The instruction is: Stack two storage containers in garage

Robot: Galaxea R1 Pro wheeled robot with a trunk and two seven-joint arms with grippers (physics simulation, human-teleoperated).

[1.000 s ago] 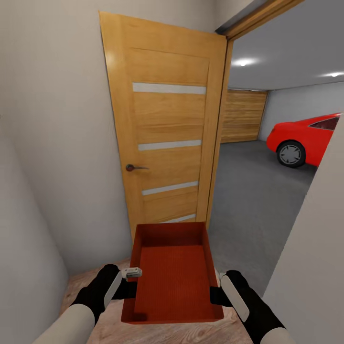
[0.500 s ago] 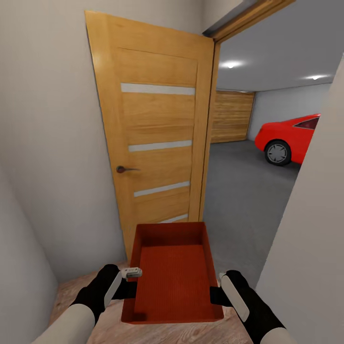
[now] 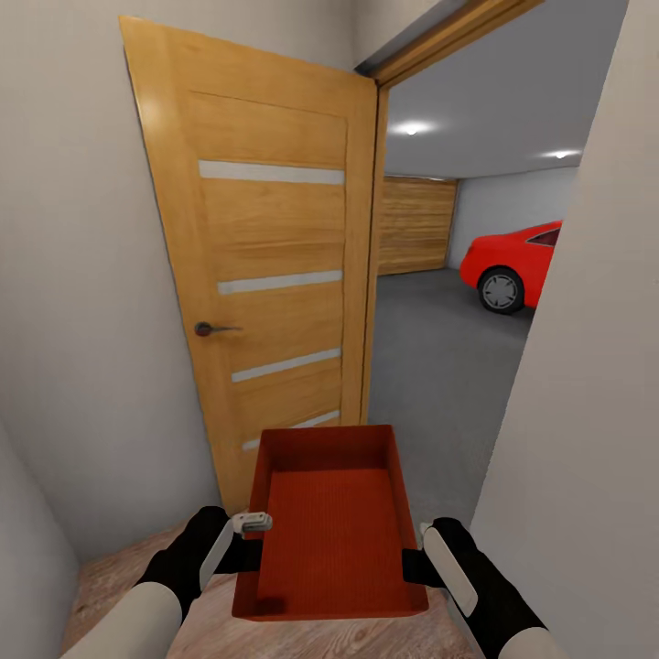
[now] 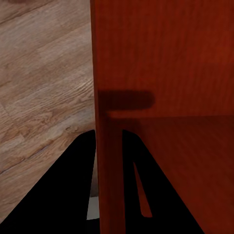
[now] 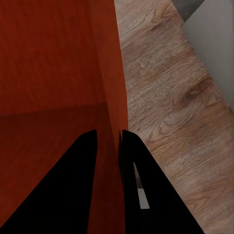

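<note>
One orange-red storage container (image 3: 331, 531) with a ribbed bottom hangs level in front of me, above light wood planks. My left gripper (image 3: 247, 540) is shut on its left wall (image 4: 109, 161), one finger inside and one outside. At the opposite side my right gripper (image 3: 414, 558) is shut on the right wall (image 5: 113, 131) the same way. Through the doorway ahead lies the garage with its dark grey floor (image 3: 430, 366) and a plank door (image 3: 416, 226) at the back.
An open wooden door (image 3: 265, 284) with a dark handle (image 3: 209, 328) stands ahead at the left. A beige wall (image 3: 586, 412) closes in at the right, leaving a narrow opening. A red car (image 3: 508, 261) is parked in the garage at the right.
The whole view has swung to the right: door, doorway and car slid left in the picture. The container and both grippers hold the same pose.
</note>
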